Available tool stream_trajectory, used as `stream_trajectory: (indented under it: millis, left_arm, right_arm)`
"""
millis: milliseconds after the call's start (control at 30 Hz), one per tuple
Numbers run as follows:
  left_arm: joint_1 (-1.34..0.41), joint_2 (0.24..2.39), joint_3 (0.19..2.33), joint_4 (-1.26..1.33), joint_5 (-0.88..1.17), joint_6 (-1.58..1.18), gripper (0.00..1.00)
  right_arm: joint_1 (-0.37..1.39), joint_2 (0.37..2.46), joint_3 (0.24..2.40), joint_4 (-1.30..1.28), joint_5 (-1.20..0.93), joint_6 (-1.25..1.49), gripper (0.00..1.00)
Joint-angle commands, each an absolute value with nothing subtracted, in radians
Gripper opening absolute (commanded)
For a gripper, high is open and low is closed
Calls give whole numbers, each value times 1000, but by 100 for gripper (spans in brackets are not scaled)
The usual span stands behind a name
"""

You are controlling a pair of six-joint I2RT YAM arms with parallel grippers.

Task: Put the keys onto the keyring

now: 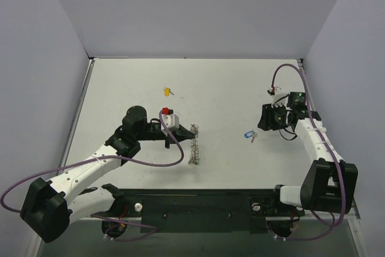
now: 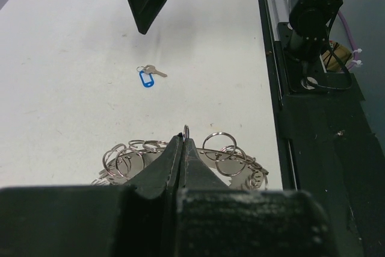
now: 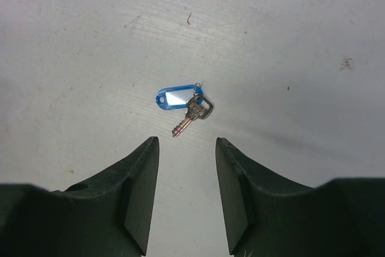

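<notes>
At the near edge of the desk [image 1: 228, 88], a black rail [image 1: 192, 200] carries both arm bases. From there the left arm [image 1: 84, 170] reaches forward and toward the middle.

The left tool [image 2: 183, 144] has its fingers pressed together, pinching the keyring [image 2: 216, 154] at one small loop that pokes out just past the fingertips. In the left wrist view the keyring is a bunch of silvery wire rings spread to both sides of the closed fingers. From above it shows as a narrow silvery chain running from the fingertips back toward the near edge. Whether its lower end rests on the desk cannot be told.

Further toward the right side, well apart from the keyring, the blue key [image 3: 183, 103] lies flat on the desk. It is a blue plastic tag with a pale window, joined by a tiny ring to a silver key. The right tool [image 3: 186, 142] is above the desk just beside it, fingers spread with nothing between them. The blue key sits just beyond the fingertips, roughly in line with the gap.

Farthest back, beyond the left tool, the yellow key [image 1: 167, 92] lies alone on the desk, apart from everything else.
</notes>
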State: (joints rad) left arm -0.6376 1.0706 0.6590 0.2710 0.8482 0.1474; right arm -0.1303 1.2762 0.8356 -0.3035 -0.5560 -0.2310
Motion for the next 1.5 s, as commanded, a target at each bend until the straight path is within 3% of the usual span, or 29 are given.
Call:
stream_trajectory:
  millis: [0, 400, 1467]
  left_arm:
    - [-623, 1037, 716, 308, 856, 166, 0]
    - [-600, 1032, 718, 291, 856, 181, 0]
    - [-600, 1037, 721, 275, 856, 198, 0]
  right_arm:
    - [-62, 1347, 863, -287, -457, -256, 38]
    - [126, 1561, 1045, -436, -178, -282, 35]
    - [175, 1763, 1146, -515, -117, -233, 23]
